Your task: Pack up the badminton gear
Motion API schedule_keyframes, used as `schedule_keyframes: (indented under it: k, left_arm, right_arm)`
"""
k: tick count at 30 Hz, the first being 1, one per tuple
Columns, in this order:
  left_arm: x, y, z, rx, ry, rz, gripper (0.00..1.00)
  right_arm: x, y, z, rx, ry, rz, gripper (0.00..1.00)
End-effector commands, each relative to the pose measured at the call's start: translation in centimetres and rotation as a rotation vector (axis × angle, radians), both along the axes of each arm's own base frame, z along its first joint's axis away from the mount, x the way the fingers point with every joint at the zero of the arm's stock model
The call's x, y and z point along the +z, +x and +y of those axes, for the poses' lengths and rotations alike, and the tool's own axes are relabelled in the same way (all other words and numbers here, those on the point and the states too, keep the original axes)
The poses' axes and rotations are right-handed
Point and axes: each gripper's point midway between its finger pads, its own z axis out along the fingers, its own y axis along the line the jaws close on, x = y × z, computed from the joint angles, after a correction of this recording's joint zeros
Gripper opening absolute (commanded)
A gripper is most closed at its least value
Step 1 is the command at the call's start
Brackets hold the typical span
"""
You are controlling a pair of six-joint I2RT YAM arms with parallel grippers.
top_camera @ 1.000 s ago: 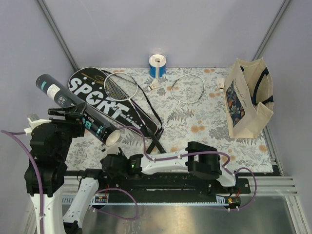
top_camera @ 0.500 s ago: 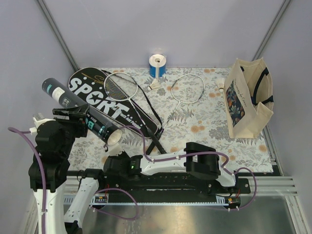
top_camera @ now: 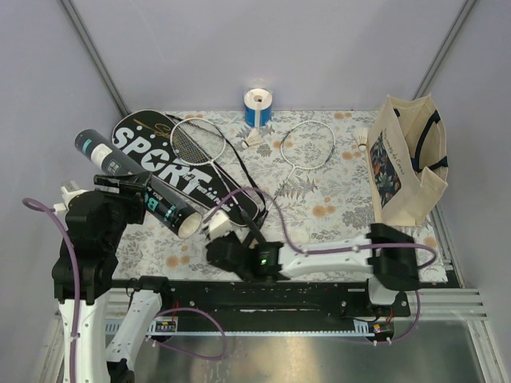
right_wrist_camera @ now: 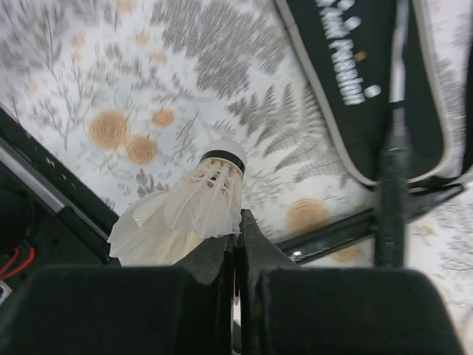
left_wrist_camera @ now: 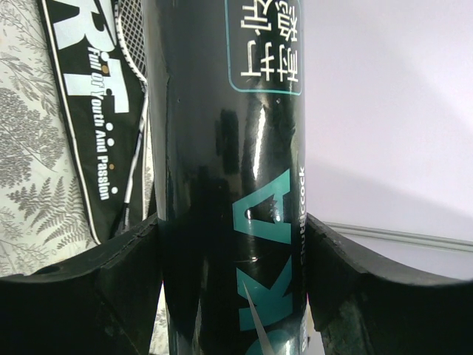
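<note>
Right tool (right_wrist_camera: 238, 235) is pressed shut to a hairline seam, with the edge of a white feather shuttlecock (right_wrist_camera: 194, 211) caught at its tips and the cork nose pointing away from the wrist camera, above the fern-print cloth. From above, that tool (top_camera: 222, 233) and its shuttlecock (top_camera: 219, 227) sit near the front of the worktop (top_camera: 335, 209), just beside the open white mouth of the black tube (top_camera: 140, 185). Left tool (top_camera: 134, 191) grips this tube around its middle; in the wrist view the two dark fingers (left_wrist_camera: 96, 296) bear on either side of the glossy barrel (left_wrist_camera: 229, 185), spread wide to take it. The tube is tilted, its capped end out over the worktop's left edge and its mouth toward the centre. Beneath and behind it lies the long black "SPORT" cover (top_camera: 172, 167), flat on the cloth. One racket (top_camera: 198, 142) rests with its head on the cover; the other racket (top_camera: 307, 145) lies on bare cloth to the right, its shaft slanting back toward the cover's narrow end. A black handle (right_wrist_camera: 392, 170) crosses that end close to the right tool; which racket it belongs to I cannot tell. A second shuttlecock (top_camera: 254, 140) lies between the two racket heads, and a third shuttlecock (top_camera: 363, 142) is just beside the cream tote bag (top_camera: 407, 163), which stands at the right edge. A blue-and-white roll (top_camera: 257, 108) stands at the far edge.
</note>
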Motion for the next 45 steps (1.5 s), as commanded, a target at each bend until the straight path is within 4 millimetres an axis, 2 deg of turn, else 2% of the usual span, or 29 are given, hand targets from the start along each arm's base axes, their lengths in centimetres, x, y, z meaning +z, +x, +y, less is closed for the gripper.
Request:
schedule_keyframes:
  k: [1, 2, 3, 7, 11, 13, 17, 20, 23, 31, 35, 39, 45]
  left_arm:
    - [0.6, 1.6, -0.7, -0.065, 0.068, -0.033, 0.21]
    - [0.2, 1.7, -0.8, -0.073, 0.07, -0.022, 0.21]
    - [-0.2, 1.7, -0.9, -0.078, 0.066, -0.014, 0.21]
    - [-1.3, 1.9, -1.7, -0.12, 0.05, 0.012, 0.21]
    - [-3.4, 2.1, -2.3, -0.14, 0.002, 0.065, 0.21]
    - [-4.6, 2.3, -2.7, -0.143, -0.036, 0.086, 0.2]
    - [-7.4, 2.6, -2.8, -0.111, -0.111, 0.14, 0.2]
    - [-8.4, 2.7, -2.5, -0.085, -0.123, 0.152, 0.19]
    - [-8.9, 2.6, -2.4, -0.077, -0.12, 0.162, 0.19]
    - [-9.6, 2.3, -2.2, -0.072, -0.106, 0.173, 0.19]
    - [-9.8, 2.5, -1.4, -0.035, -0.082, 0.17, 0.19]
    - [-10.1, 2.2, -0.2, 0.019, -0.043, 0.177, 0.18]
    - [-9.4, 1.4, 1.2, 0.078, 0.008, 0.165, 0.19]
  right_arm:
    - [7.7, 2.8, -4.1, -0.018, 0.217, -0.055, 0.0]
    - [9.5, 3.0, -5.1, -0.018, 0.278, -0.072, 0.0]
    - [9.4, 2.9, -6.5, -0.005, 0.282, -0.075, 0.0]
    - [12.7, 0.9, -10.6, 0.114, 0.408, -0.11, 0.0]
    - [16.2, -3.0, -12.2, 0.318, 0.659, -0.131, 0.0]
    - [17.5, -4.3, -12.4, 0.381, 0.74, -0.127, 0.0]
    - [18.7, -5.1, -11.1, 0.428, 0.743, -0.081, 0.0]
    - [19.3, -5.4, -9.2, 0.439, 0.75, -0.024, 0.0]
    - [19.6, -4.9, -7.6, 0.418, 0.742, -0.01, 0.0]
    - [20.2, -3.0, -4.6, 0.33, 0.712, 0.003, 0.0]
    - [20.3, -2.3, -3.4, 0.301, 0.695, 0.014, 0.0]
    - [19.6, -1.5, -2.3, 0.253, 0.655, 0.02, 0.0]
    - [18.3, -0.8, -2.2, 0.2, 0.593, 0.0, 0.0]
